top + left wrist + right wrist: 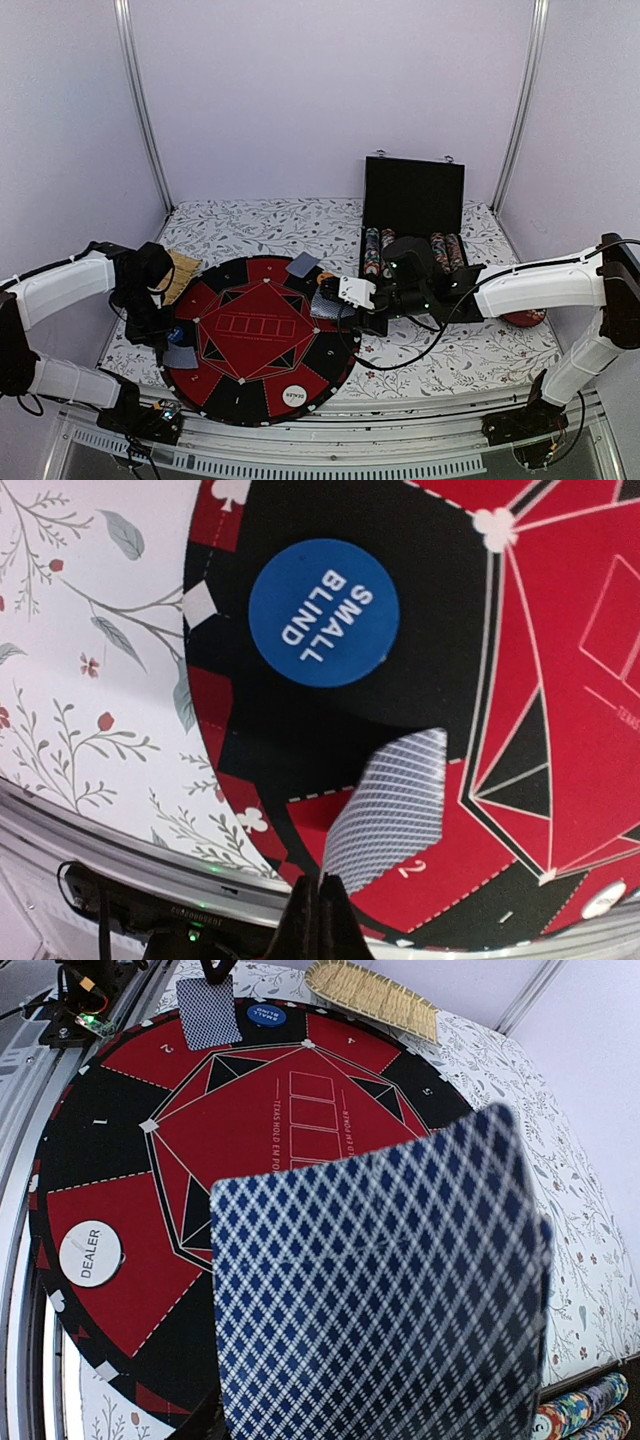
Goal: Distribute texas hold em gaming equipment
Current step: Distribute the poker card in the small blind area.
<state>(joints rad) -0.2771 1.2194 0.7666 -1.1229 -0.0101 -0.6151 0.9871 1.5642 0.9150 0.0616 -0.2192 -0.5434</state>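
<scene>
Toward the table's left edge, on the round red-and-black felt poker mat (250,330), the left gripper (320,898) pinches the corner of a grey-blue patterned-back playing card (390,805) beside the blue round "SMALL BLIND" disc (323,613). The right gripper (333,298) clamps blue diamond-backed cards (380,1290) above the mat's right side. The white round "DEALER" disc (294,396) lies toward the near edge.

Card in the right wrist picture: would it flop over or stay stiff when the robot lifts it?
Probably springy, not floppy: the card is gripped only near its lower edge by the right gripper, and it stands up without drooping. It looks very thin, so it is likely light. Its smooth patterned back might slip if the grip is loose.
</scene>
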